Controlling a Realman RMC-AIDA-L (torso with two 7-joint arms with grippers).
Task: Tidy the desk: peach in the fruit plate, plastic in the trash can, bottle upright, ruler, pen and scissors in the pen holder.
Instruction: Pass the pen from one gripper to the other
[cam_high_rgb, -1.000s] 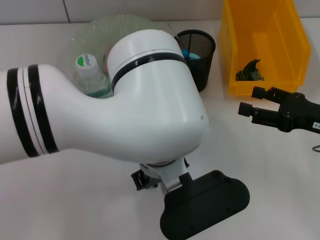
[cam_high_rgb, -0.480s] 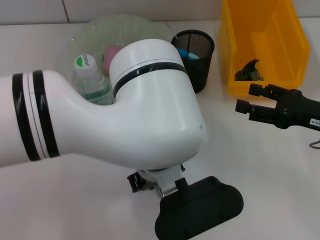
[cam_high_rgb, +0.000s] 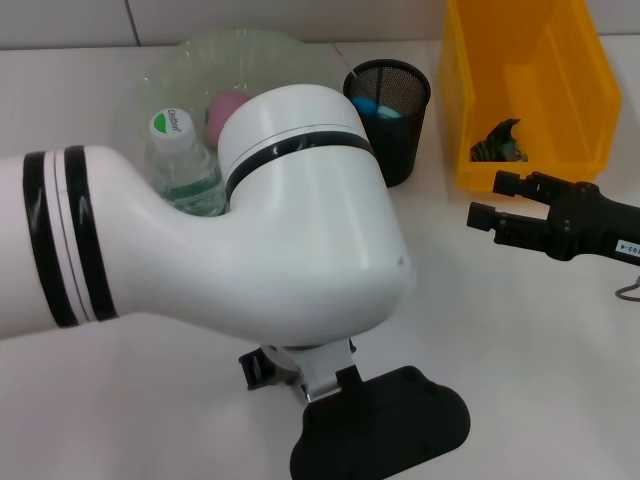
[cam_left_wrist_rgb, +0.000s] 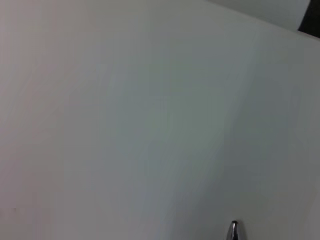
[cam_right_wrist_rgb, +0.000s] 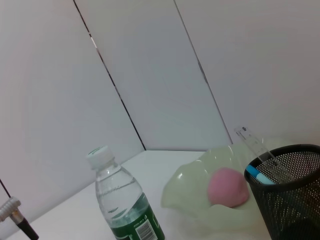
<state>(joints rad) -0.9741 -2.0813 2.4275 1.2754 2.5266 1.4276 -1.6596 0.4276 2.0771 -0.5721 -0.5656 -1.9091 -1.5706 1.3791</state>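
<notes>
The left arm (cam_high_rgb: 200, 250) reaches low over the near centre of the desk (cam_high_rgb: 520, 350); whether its fingers are parted cannot be told. The pen (cam_left_wrist_rgb: 233, 231) tip shows beneath its wrist. The right gripper (cam_high_rgb: 495, 200) hovers near the trash can (cam_high_rgb: 530, 90), fingers apart, empty. The plastic (cam_high_rgb: 498, 142) lies inside. The bottle (cam_high_rgb: 180, 160) stands upright beside the fruit plate (cam_high_rgb: 180, 60) holding the peach (cam_high_rgb: 225, 108). The ruler (cam_right_wrist_rgb: 260, 150) stands in the pen holder (cam_high_rgb: 395, 120).

The left arm (cam_high_rgb: 250, 250) has drawn back, uncovering the peach (cam_high_rgb: 226, 106).
</notes>
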